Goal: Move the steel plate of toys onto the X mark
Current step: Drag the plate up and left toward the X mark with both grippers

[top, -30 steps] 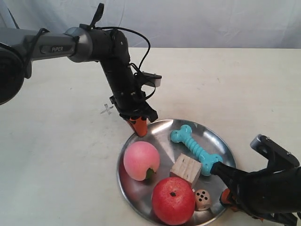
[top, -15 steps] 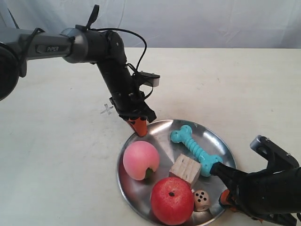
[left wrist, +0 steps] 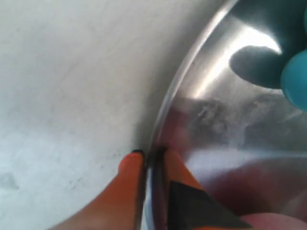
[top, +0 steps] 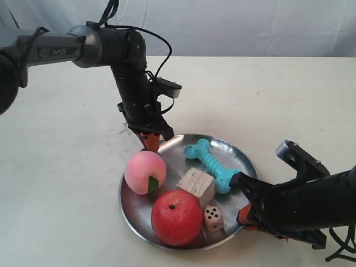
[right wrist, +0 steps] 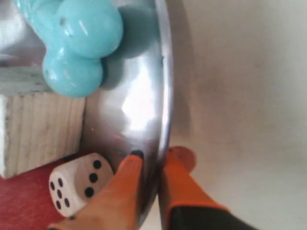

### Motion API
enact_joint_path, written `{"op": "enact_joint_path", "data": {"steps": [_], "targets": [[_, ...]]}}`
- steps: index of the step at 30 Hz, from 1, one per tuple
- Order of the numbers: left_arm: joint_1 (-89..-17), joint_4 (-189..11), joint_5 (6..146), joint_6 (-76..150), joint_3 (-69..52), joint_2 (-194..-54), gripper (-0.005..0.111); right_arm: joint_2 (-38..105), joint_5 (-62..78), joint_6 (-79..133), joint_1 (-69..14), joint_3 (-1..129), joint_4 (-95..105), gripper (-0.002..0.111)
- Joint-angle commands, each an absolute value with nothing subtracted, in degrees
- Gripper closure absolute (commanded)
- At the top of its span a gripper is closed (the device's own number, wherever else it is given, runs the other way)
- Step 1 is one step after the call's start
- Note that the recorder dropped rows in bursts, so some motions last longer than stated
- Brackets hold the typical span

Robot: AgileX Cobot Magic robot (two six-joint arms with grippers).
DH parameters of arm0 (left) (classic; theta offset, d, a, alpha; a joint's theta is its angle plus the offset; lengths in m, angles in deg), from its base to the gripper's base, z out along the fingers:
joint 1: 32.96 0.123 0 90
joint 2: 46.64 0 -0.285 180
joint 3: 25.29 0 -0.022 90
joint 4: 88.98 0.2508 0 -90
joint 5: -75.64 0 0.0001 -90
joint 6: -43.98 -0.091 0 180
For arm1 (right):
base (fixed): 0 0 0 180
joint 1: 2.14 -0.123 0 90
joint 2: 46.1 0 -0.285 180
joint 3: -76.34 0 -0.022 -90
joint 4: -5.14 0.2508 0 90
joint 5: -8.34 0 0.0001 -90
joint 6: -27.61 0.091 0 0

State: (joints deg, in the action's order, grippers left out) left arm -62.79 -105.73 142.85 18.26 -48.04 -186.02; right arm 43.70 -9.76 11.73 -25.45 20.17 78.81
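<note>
The steel plate (top: 236, 161) carries a pink peach (top: 144, 171), a red apple (top: 176, 217), a teal bone (top: 210, 158), a wooden cube (top: 196, 186) and a die (top: 213, 217). My left gripper (top: 151, 142) is shut on the far-left rim beside the peach; its wrist view has the rim (left wrist: 192, 67) pinched between the orange fingers of the gripper (left wrist: 149, 155). My right gripper (top: 245, 214) is shut on the near-right rim by the die. There the rim (right wrist: 160, 72) sits between the fingers of the gripper (right wrist: 151, 155), next to the die (right wrist: 79, 184). The X mark is visible just left of the left gripper.
The pale tabletop (top: 289, 100) spreads all round the plate. A light cloth backdrop (top: 250, 28) closes off the far edge. The left arm's cable (top: 161, 50) loops above its wrist.
The plate, held by both grippers, has slid toward the exterior view's left and slightly farther away. Both arms travelled with it, and the toys kept their places on it.
</note>
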Motion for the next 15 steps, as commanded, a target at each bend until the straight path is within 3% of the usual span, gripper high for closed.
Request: {"op": "enact_joint_path", "data": {"steps": [1,7,15], "targets": [[-64.52,-109.52,145.6,22.45,-48.33,-182.09,0.107,43.23,-11.02,9.08,-25.53,23.79,78.28,0.109],[-64.52,-104.44,145.6,23.34,-48.33,-179.74,0.107,47.35,-10.28,8.97,-25.53,29.67,73.8,0.109],[-60.41,-94.27,145.6,25.95,-48.44,-179.45,0.107,65.09,-14.1,2.93,-25.53,51.82,70.28,0.109]]}}
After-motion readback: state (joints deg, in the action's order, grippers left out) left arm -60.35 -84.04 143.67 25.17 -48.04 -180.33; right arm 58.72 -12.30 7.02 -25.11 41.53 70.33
